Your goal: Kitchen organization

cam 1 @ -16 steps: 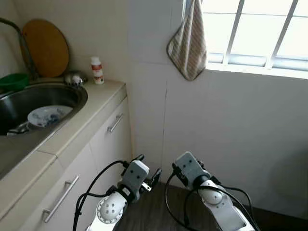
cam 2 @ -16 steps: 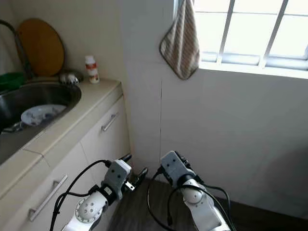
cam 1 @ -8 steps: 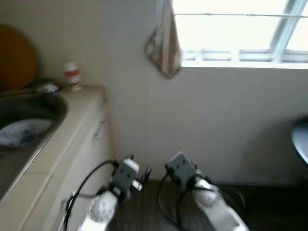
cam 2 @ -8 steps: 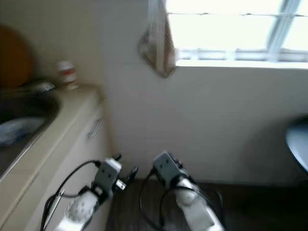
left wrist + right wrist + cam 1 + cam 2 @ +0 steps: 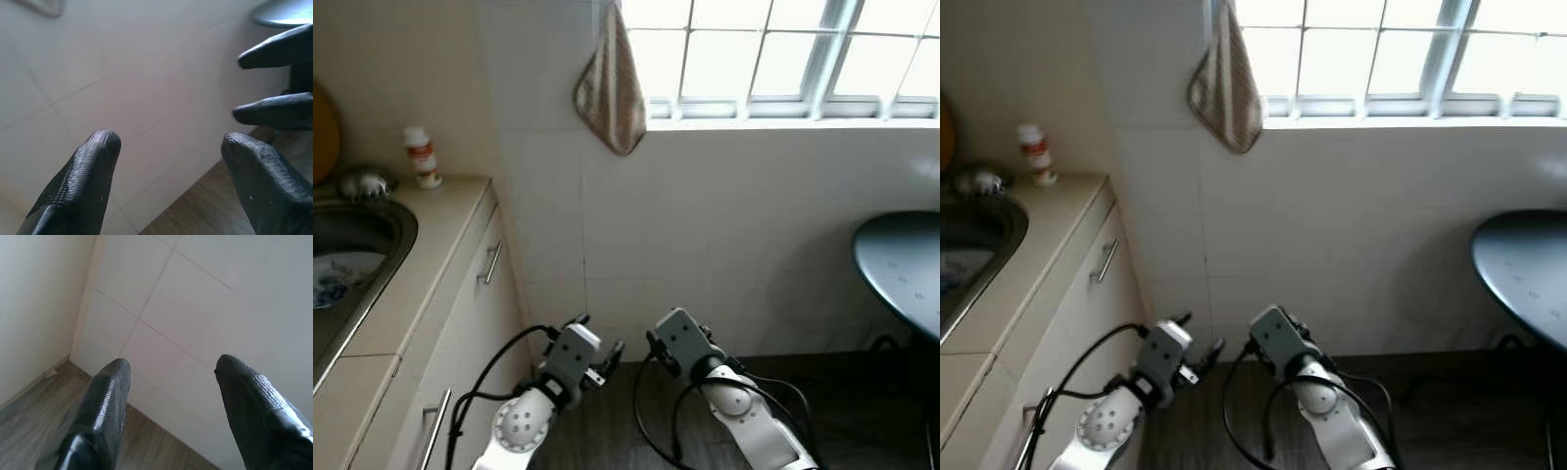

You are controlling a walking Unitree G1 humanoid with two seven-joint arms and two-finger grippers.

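White tiled wall (image 5: pixel 705 225) is faced at close range, with both arms held low in front of it. The left gripper (image 5: pixel 166 147) is spread apart with nothing between its fingers, and the right gripper (image 5: pixel 168 369) is likewise spread and empty.

The things to be organised lie at the robot's left: a counter (image 5: pixel 421 255) carrying a small bottle (image 5: pixel 421 157), and a sink (image 5: pixel 372 220) with a patterned plate (image 5: pixel 335 279) inside. A striped cloth (image 5: pixel 610 88) hangs beside the window (image 5: pixel 773 54).

The step in hand is judged to be a walk or turn, nothing being gripped yet. It would be done well if the arms were kept tucked until the dark table is squared up, and a reach begun only then.

Little room is left ahead, as the wall is near. The cabinet front with its handles (image 5: pixel 490 262) bounds the left, and the rim of a dark round table (image 5: pixel 901 269) intrudes on the right. Open wooden floor (image 5: pixel 626 421) lies between these.
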